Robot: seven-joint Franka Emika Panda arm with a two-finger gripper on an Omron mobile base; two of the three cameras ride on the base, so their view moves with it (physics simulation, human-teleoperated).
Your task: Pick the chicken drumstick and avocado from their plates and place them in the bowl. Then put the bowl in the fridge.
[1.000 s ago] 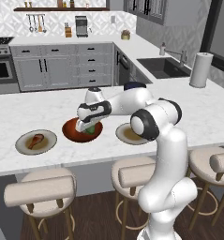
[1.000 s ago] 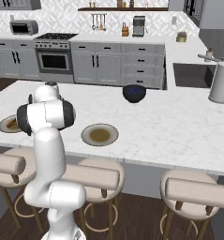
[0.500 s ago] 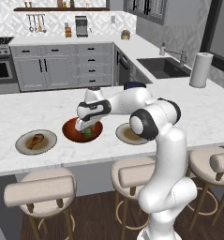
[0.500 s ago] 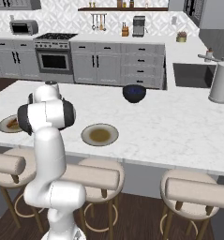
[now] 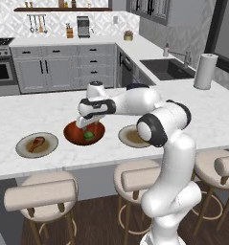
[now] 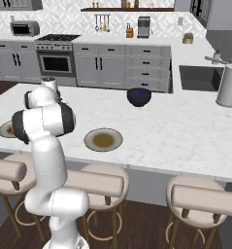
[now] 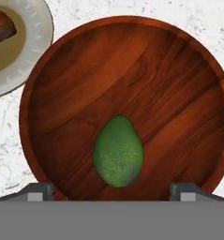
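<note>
The reddish-brown wooden bowl stands on the white island counter. The green avocado lies loose inside it. My gripper hangs just above the bowl, open, its fingertips wide apart on either side of the avocado and not touching it. The chicken drumstick rests on the left plate. The other plate sits bare to the right of the bowl. The fridge is out of view.
A dark blue bowl stands further back on the island. A paper towel roll and a sink are at the far right. Bar stools line the island's near edge.
The jaws have spread wider above the bowl, and the avocado now lies free in it. The arm has barely moved.
</note>
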